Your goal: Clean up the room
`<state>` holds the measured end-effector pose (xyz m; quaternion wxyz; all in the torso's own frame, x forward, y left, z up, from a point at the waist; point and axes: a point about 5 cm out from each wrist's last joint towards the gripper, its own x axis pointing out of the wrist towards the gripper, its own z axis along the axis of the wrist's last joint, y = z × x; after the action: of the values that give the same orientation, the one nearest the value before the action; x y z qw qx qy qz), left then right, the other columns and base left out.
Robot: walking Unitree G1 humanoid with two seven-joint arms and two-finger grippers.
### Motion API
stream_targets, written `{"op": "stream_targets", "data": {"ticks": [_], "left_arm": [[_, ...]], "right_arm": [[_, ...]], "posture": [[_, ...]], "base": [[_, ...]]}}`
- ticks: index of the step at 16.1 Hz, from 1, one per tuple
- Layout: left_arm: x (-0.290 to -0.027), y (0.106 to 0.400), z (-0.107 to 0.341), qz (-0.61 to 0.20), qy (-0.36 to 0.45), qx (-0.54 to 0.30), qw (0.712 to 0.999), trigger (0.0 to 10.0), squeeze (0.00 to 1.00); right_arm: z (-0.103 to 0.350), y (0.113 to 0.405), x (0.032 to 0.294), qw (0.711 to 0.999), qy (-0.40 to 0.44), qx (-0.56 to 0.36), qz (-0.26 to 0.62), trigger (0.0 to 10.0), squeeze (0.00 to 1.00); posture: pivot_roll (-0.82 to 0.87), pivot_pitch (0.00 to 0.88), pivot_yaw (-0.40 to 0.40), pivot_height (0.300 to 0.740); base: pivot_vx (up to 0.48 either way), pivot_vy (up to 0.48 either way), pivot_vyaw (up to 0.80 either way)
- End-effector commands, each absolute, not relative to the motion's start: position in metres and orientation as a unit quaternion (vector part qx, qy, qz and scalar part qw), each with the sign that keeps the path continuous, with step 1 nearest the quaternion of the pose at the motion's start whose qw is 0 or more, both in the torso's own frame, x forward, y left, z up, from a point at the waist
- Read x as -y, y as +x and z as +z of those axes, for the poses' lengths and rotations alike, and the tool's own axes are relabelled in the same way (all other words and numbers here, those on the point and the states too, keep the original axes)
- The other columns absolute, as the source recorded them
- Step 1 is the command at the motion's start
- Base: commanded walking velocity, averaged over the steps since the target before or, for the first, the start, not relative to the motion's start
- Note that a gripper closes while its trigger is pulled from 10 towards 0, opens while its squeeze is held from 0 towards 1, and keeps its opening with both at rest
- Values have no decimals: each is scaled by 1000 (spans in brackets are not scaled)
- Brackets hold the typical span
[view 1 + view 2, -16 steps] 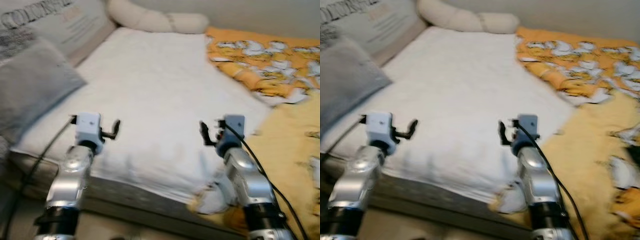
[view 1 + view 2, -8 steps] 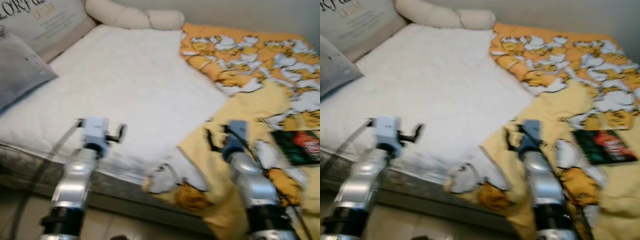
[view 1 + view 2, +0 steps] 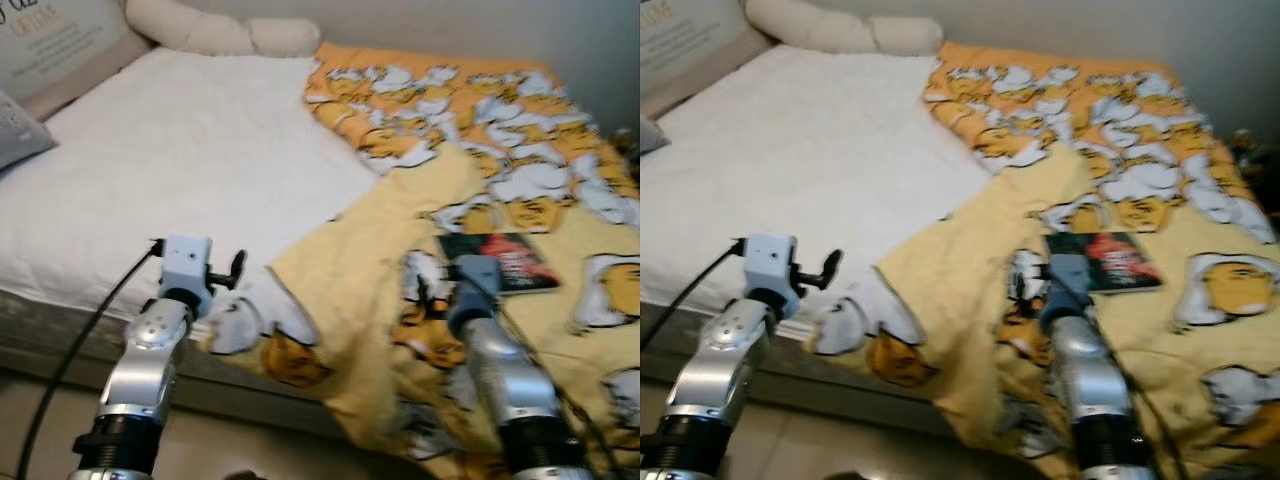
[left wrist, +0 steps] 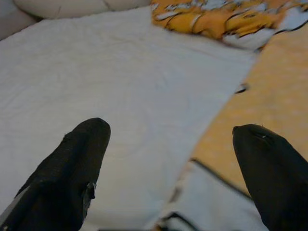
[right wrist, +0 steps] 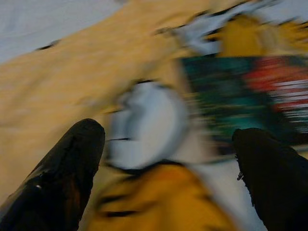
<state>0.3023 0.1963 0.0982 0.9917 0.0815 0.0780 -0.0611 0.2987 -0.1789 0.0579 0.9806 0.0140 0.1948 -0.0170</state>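
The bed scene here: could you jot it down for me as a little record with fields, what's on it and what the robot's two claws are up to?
Bed: white mattress, partly uncovered
Blanket: yellow cartoon-print blanket, rumpled, over the robot's right part of the bed, a corner hanging off the near edge
Book: dark book lying flat on the blanket
Pillows: cream bolster at the far end; printed cushion on the left
Left gripper: open, above the near edge of the mattress
Right gripper: open, above the blanket, near the book
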Motion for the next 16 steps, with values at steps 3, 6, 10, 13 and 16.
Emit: {"op": "stream_targets", "data": {"ticks": [3,6,10,13,16], "left_arm": [[-203,302,98,-54,94,-81,991,10000,1000],[-202,302,98,-57,95,-82,990,10000,1000],[-202,301,98,-59,98,-84,990,10000,1000],[-202,302,97,-62,101,-86,989,10000,1000],[-202,302,97,-64,103,-87,989,10000,1000]], "right_arm": [[58,300,168,980,18,-197,0,10000,1000],[57,300,168,980,17,-199,3,10000,1000],[56,300,166,979,18,-203,16,10000,1000],[55,300,162,977,27,-208,44,10000,1000],[56,300,159,976,32,-209,60,10000,1000]], "posture": [[21,0,15,740],[21,0,15,740],[20,0,17,740],[19,0,18,740],[18,0,19,740]], "base": [[0,-449,800],[0,-447,800],[0,-447,800],[0,-449,800],[0,-450,800]]}}
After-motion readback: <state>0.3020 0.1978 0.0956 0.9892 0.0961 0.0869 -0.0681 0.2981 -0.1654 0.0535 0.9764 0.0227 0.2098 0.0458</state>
